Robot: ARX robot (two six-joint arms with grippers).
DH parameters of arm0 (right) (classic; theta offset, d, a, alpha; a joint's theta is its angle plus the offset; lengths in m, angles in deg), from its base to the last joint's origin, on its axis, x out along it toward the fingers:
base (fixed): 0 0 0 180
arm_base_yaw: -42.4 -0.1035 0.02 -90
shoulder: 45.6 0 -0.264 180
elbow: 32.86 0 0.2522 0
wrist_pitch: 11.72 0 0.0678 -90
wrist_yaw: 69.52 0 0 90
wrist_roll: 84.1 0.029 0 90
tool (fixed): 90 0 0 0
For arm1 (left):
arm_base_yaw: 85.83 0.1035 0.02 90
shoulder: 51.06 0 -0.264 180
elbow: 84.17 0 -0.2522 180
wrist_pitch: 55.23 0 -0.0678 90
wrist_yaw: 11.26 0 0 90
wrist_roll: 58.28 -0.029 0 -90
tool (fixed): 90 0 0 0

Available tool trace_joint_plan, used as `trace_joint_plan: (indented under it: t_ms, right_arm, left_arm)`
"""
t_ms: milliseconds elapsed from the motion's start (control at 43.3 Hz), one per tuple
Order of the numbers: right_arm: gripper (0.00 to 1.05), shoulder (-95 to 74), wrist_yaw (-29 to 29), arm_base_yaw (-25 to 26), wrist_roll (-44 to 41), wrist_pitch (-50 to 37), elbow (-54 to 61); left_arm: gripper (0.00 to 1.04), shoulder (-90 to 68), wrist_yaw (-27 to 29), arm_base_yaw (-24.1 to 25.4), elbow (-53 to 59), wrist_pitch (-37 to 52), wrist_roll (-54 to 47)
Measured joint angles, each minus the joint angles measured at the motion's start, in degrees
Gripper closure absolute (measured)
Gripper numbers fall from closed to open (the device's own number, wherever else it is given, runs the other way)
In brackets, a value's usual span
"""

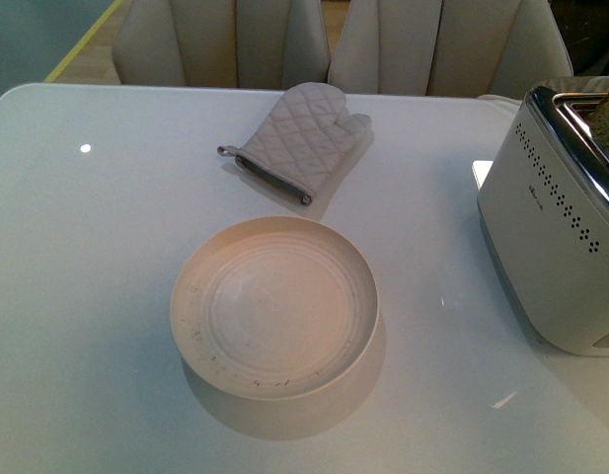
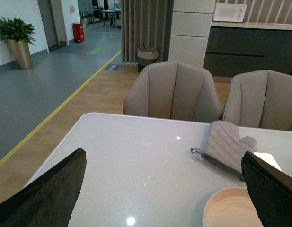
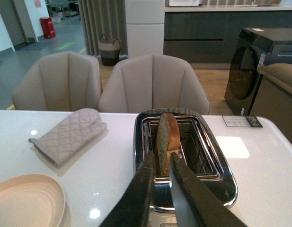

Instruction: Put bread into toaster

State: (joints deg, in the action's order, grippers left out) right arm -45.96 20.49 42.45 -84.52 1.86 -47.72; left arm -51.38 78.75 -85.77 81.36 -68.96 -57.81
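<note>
The white toaster (image 1: pixel 551 237) stands at the table's right edge. The bread (image 3: pixel 165 137) stands upright in one slot of its chrome top (image 3: pixel 221 175), with the upper half sticking out. A corner of the bread also shows in the front view (image 1: pixel 608 118). My right gripper (image 3: pixel 161 158) is shut high up and well back on the toaster's near side, its tips well short of the slice and holding nothing. My left gripper (image 2: pixel 164 158) is open and empty above the table's left part. Neither arm shows in the front view.
An empty beige plate (image 1: pixel 186 296) sits in the middle of the table and shows in both wrist views (image 2: pixel 231 208) (image 3: pixel 22 198). A grey quilted oven mitt (image 1: pixel 299 138) lies behind it. Two beige chairs (image 2: pixel 172 90) stand at the far edge.
</note>
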Motion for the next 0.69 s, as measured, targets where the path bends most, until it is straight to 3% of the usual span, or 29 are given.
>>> trace_joint_plan:
  t_ms: [139, 462, 693]
  right_arm:
    - [0.72, 0.00, 0.00, 0.00, 0.02, 0.00, 0.00]
    - [0.08, 0.00, 0.00, 0.00, 0.04, 0.00, 0.00]
    - [0.09, 0.00, 0.00, 0.00, 0.04, 0.00, 0.00]
  left_arm:
    - [0.07, 0.00, 0.00, 0.00, 0.00, 0.00, 0.00]
    - [0.07, 0.00, 0.00, 0.00, 0.00, 0.00, -0.02]
    - [0.07, 0.00, 0.00, 0.00, 0.00, 0.00, 0.00]
